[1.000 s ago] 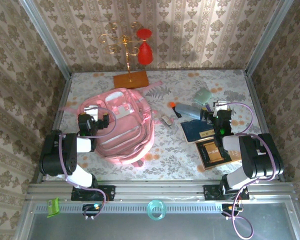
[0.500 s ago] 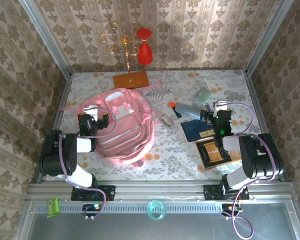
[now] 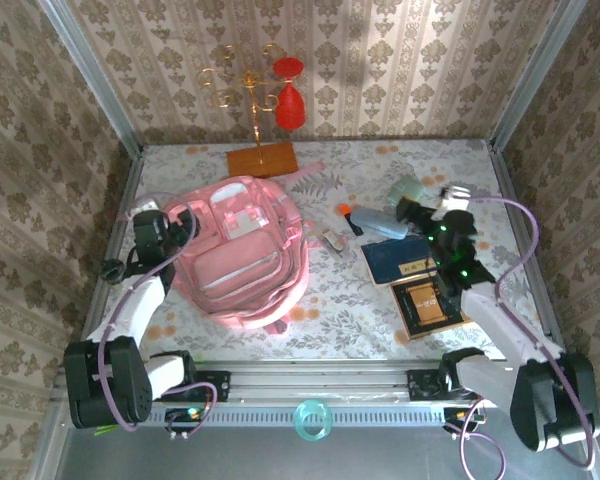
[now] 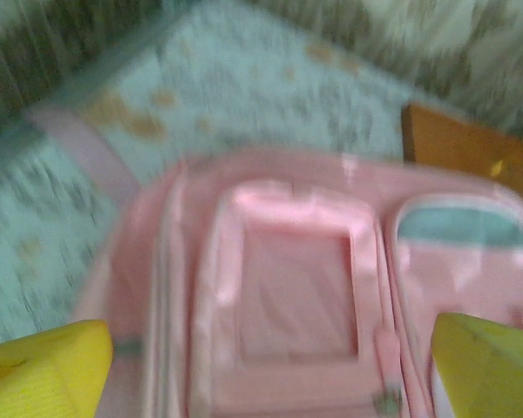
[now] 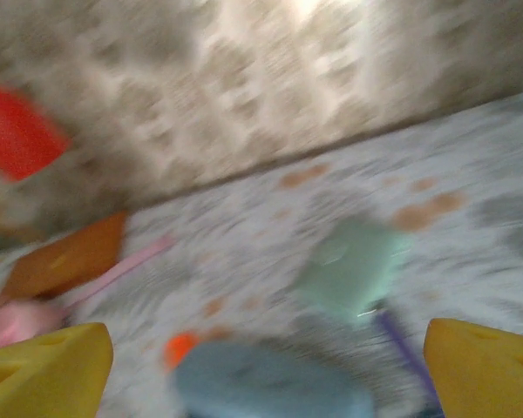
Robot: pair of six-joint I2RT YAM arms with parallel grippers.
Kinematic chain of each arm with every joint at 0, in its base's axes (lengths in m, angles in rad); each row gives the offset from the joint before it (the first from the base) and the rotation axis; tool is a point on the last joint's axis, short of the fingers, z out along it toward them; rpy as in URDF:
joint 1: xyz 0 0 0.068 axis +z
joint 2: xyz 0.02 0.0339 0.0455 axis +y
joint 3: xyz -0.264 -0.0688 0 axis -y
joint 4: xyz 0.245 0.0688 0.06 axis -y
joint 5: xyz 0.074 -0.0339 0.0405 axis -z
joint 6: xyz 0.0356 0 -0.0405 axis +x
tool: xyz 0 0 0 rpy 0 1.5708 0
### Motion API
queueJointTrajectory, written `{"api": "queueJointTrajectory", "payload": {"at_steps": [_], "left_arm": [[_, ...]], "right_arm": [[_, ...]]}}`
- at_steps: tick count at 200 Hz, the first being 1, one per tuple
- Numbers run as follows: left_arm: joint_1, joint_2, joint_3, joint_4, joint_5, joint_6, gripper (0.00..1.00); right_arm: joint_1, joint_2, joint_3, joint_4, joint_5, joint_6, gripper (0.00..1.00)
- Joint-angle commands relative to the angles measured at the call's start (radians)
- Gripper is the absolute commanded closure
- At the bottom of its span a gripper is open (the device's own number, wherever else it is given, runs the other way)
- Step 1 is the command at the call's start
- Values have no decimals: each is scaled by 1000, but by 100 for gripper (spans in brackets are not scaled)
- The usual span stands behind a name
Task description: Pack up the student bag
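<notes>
The student bag point(image 3: 242, 252), a large pink backpack, lies flat on the left half of the table. My left gripper point(image 3: 168, 222) hovers at the bag's back-left edge. In the left wrist view it point(image 4: 266, 376) is open, with its yellow fingertips point(image 4: 44, 370) wide apart over the bag's pink front pocket point(image 4: 292, 287) and nothing between them. My right gripper point(image 3: 417, 212) hangs over a blue pencil case point(image 3: 385, 222) on the right side. It point(image 5: 266, 376) is open too, above the blurred blue case point(image 5: 270, 385), and holds nothing.
A mint green item point(image 3: 405, 190) lies behind the blue case, and a dark blue notebook point(image 3: 398, 262) and a brown book point(image 3: 428, 305) lie nearer. An orange piece point(image 3: 344, 209) and a small grey object point(image 3: 332, 241) sit mid-table. A gold stand with red ornaments point(image 3: 290, 100) on a wooden base point(image 3: 263, 160) stands at the back.
Both arms have unfolded and reached out. The left gripper rose at the bag's far-left edge. The right gripper moved back over the blue case.
</notes>
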Motion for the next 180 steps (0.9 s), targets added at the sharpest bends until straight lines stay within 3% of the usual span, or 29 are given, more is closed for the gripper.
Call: {"api": "queueJointTrajectory", "payload": {"at_steps": [1, 15, 37, 71, 93, 129, 153, 180], "left_arm": [[10, 32, 17, -214, 27, -117, 5], [46, 39, 17, -213, 34, -126, 5], [76, 65, 24, -192, 8, -95, 4], [94, 284, 122, -120, 287, -127, 7], [49, 369, 183, -110, 318, -135, 10], [-51, 387, 200, -117, 327, -123, 10], [-110, 354, 156, -72, 313, -152, 12], [-184, 410, 202, -19, 375, -164, 14]], "right_arm": [[182, 166, 178, -214, -186, 57, 9], [304, 345, 351, -299, -220, 37, 12], [396, 539, 534, -351, -274, 65, 15], [439, 778, 666, -312, -312, 166, 19], [450, 916, 731, -270, -364, 195, 22], [439, 931, 673, -210, -437, 165, 25], [434, 847, 544, -170, -451, 151, 30], [408, 745, 420, -127, -450, 151, 32]]}}
